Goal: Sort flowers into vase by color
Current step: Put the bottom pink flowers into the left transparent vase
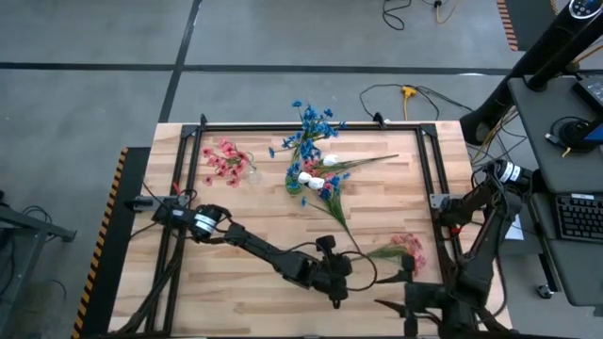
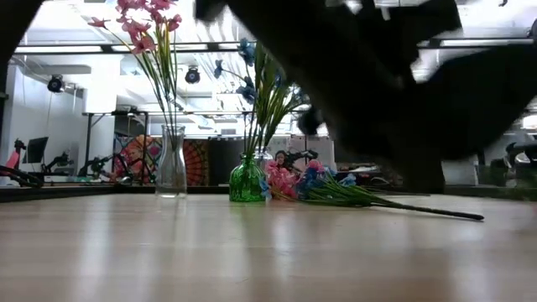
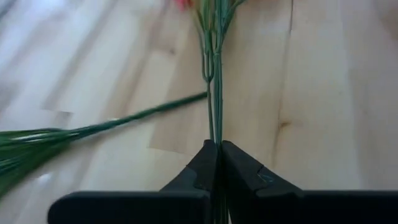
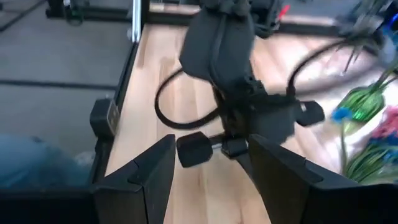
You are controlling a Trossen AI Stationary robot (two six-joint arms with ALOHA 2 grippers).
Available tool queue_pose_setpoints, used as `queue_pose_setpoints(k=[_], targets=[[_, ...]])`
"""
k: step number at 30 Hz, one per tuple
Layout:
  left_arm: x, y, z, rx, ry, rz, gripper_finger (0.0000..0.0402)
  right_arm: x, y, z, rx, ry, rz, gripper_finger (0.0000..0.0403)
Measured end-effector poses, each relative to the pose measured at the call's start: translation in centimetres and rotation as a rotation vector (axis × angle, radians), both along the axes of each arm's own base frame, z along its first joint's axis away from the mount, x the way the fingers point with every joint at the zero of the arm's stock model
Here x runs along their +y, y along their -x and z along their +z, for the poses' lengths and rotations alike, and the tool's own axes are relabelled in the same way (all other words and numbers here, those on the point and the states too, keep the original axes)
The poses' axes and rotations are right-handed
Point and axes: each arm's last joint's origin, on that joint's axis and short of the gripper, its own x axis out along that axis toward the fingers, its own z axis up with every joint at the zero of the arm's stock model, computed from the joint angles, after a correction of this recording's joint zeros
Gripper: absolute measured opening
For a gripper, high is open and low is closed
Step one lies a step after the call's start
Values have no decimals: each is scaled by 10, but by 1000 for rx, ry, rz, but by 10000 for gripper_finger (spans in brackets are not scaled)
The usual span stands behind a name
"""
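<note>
Left gripper (image 3: 217, 152) pinched shut on pink flower stem (image 3: 215, 93), low on the stalk so blossoms (image 1: 408, 247) trail ahead, ready for lifting toward clear vase (image 1: 252, 173) holding pink. Right gripper (image 4: 208, 165) partly open, empty, parked just beside, probably waiting its turn.

From my low view a dark arm (image 2: 377, 84) fills the upper right, hiding the room behind it and running off the top edge. My left wrist view cuts the pinched green stem (image 3: 214, 81) at the top, so only a blurred trace of red shows there. In the high view, the right end effector (image 1: 410, 306) runs partly off the bottom edge.
</note>
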Motion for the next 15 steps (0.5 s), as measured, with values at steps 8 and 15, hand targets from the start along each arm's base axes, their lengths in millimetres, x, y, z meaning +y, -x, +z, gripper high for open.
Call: queue_pose_setpoints(k=[8, 15], targets=[[-18, 33, 40, 66, -1, 40, 0, 3, 6, 3, -63, 35, -28, 196], [-33, 72, 69, 125, -101, 83, 0, 3, 5, 3, -69, 33, -33, 196]])
